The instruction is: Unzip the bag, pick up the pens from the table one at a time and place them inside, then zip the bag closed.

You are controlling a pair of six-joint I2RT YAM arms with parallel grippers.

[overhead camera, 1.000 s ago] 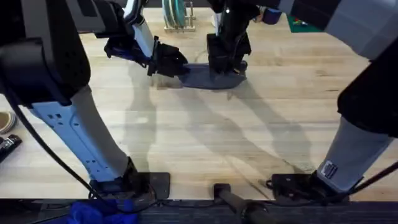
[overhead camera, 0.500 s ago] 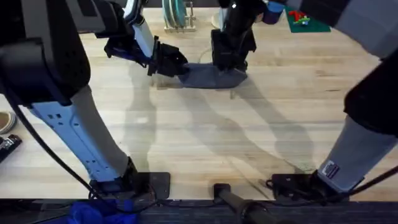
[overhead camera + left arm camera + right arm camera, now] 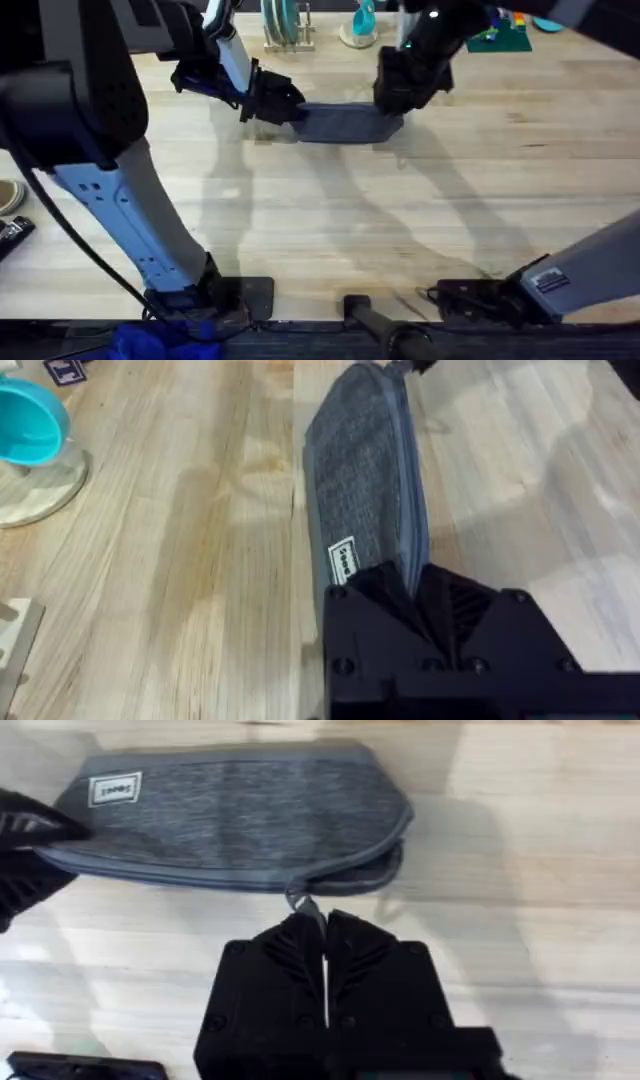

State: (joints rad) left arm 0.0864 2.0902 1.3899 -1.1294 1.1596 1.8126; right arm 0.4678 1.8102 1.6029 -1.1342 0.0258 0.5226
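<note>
The left gripper [image 3: 285,101] reaches in low, clamped on the pencil pouch's [image 3: 340,122] left end; the pouch is held above the wooden table [image 3: 330,220]. The right gripper [image 3: 322,935] angles down, pinching the zipper pull [image 3: 300,902] at its right end.

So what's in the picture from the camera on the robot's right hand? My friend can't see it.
A small blue-grey fabric pencil pouch is held above a light wooden plank table, and the right arm's black gripper has its fingers shut on the pouch's small metal zipper pull at one end. The left arm's black gripper is at the pouch's other end, by a small white label.
</note>
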